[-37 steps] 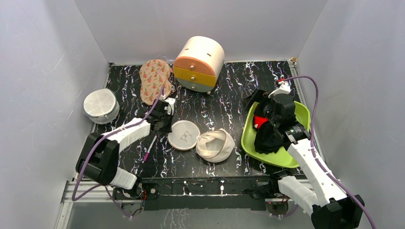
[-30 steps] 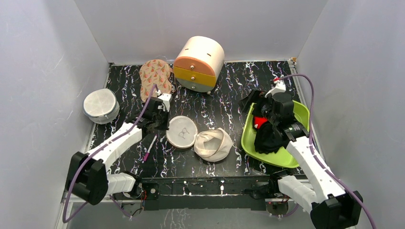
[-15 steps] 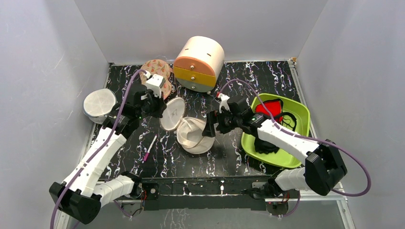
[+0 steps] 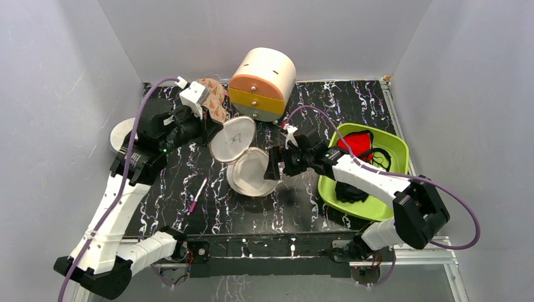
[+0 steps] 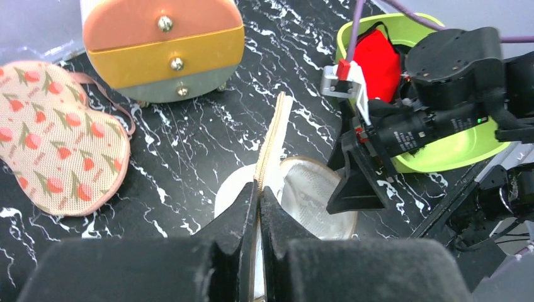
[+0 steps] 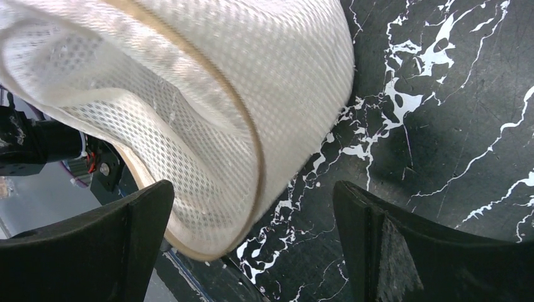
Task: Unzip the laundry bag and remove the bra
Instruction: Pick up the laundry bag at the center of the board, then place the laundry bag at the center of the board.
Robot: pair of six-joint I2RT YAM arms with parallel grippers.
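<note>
The laundry bag (image 4: 249, 176) stands unzipped at mid-table, its pale mesh cup (image 6: 189, 94) tipped on edge. Its round flap (image 4: 233, 138) is raised toward the back left. My left gripper (image 4: 213, 133) is shut on the flap's zip rim (image 5: 272, 138), which runs out edge-on from between the jaws (image 5: 259, 189). My right gripper (image 4: 274, 165) stands open at the cup's right side, fingers wide (image 6: 253, 192), the cup's lower edge between them but unpinched. The red bra (image 4: 356, 143) lies in the green tray (image 4: 393, 170), also visible in the left wrist view (image 5: 378, 56).
A round chest of drawers (image 4: 261, 85) stands at the back centre. The carrot-print pad (image 4: 217, 104) lies left of it. A white round mesh case (image 4: 121, 133) sits at the far left, partly behind my left arm. A pink pen (image 4: 196, 195) lies on the front left.
</note>
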